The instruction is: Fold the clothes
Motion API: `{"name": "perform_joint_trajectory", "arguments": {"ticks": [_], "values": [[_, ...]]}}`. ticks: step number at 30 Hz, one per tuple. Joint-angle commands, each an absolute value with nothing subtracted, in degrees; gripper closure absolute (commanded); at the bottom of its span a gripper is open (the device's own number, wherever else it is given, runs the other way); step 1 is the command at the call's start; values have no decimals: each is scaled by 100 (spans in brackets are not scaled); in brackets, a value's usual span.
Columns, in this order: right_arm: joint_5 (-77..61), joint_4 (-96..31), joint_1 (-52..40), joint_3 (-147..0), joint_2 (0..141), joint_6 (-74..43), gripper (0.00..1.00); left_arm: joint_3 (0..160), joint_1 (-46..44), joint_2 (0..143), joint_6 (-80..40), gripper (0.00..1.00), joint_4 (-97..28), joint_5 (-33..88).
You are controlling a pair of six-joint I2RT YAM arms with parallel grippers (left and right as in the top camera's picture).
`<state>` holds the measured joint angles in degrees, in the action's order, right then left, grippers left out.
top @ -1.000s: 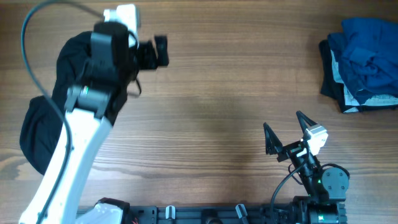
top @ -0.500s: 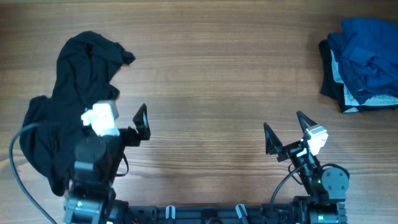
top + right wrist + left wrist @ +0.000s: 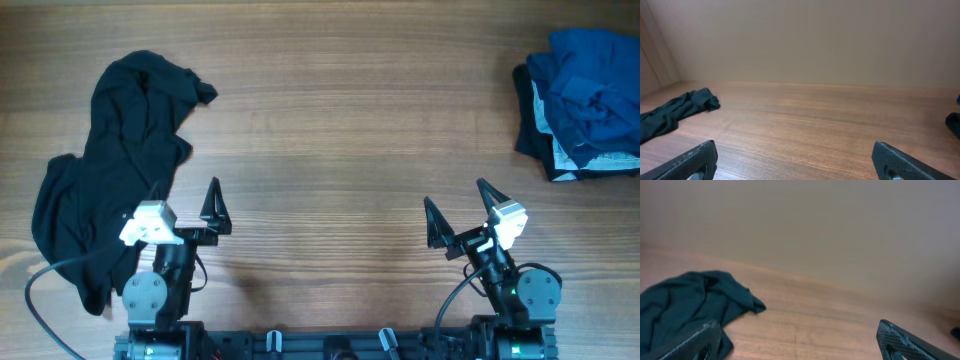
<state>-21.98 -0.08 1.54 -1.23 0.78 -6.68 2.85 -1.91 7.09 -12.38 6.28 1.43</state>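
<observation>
A large black garment (image 3: 120, 150) lies crumpled and unfolded on the left of the wooden table (image 3: 340, 130). It also shows in the left wrist view (image 3: 690, 297) and, far left, in the right wrist view (image 3: 675, 112). A pile of clothes (image 3: 585, 95) sits at the far right, a blue shirt on top with black and light grey ones under it. My left gripper (image 3: 187, 203) is open and empty near the front edge, beside the black garment's right border; its fingers (image 3: 795, 345) are spread wide. My right gripper (image 3: 455, 200) is open and empty at the front right (image 3: 795, 162).
The table's front edge holds both arm bases. A plain wall rises behind the table in both wrist views. A dark edge of the pile (image 3: 954, 124) shows at the right border of the right wrist view.
My left arm has pulled back from over the top of the black garment to the front edge. The garment now lies uncovered. The right arm has not moved.
</observation>
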Motion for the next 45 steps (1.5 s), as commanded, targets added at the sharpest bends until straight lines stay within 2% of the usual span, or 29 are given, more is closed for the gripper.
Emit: {"name": "perform_joint_trajectory", "arguments": {"ticks": [1, 11, 45], "values": [[-2139, 19, 134, -104, 27, -751, 0, 34, -32, 228, -1293, 0, 537, 401], [-2139, 16, 134, -104, 27, -753, 0, 34, -152, 12, -1256, 0, -436, 355], [-2139, 16, 134, -104, 27, -753, 0, 34, -246, 16, -1249, 0, -414, 401]]}}
